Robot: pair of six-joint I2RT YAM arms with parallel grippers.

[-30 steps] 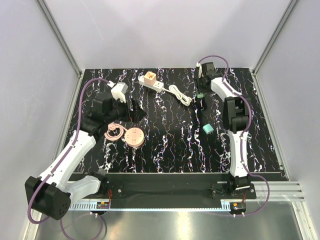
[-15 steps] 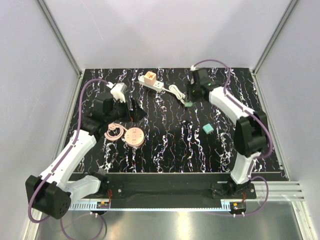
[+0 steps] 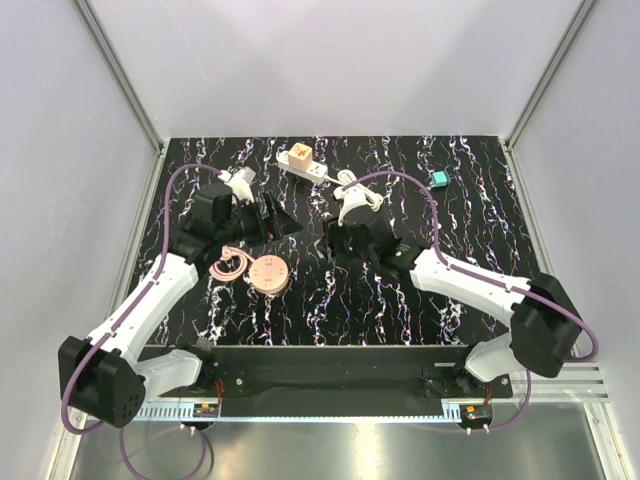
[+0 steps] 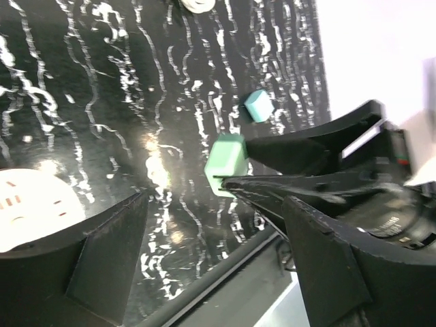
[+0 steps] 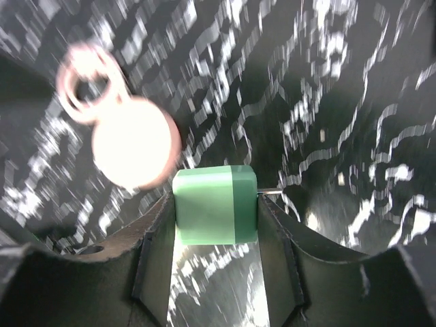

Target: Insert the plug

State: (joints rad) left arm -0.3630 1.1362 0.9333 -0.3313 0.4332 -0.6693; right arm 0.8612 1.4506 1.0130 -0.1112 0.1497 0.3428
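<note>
My right gripper (image 3: 338, 243) is shut on a green plug (image 5: 215, 204), held at mid table; a thin metal prong shows at the plug's right side. The plug is hidden under the gripper in the top view, but it shows in the left wrist view (image 4: 227, 158). The white power strip (image 3: 312, 170) lies at the back with an orange adapter (image 3: 299, 156) on its left end. Its white cable (image 3: 358, 192) coils to the right. My left gripper (image 3: 272, 221) is open and empty (image 4: 211, 272), just left of the right gripper.
A pink round disc (image 3: 268, 272) with a coiled pink cable (image 3: 230, 265) lies in front of the left gripper; the disc also shows in the right wrist view (image 5: 133, 143). A teal block (image 3: 438, 179) sits at the back right.
My right arm has swung from the back right to mid table with the green plug. A teal block now shows at the back right, and the one at mid right is hidden under the arm in the top view. The left gripper shifted slightly right.
</note>
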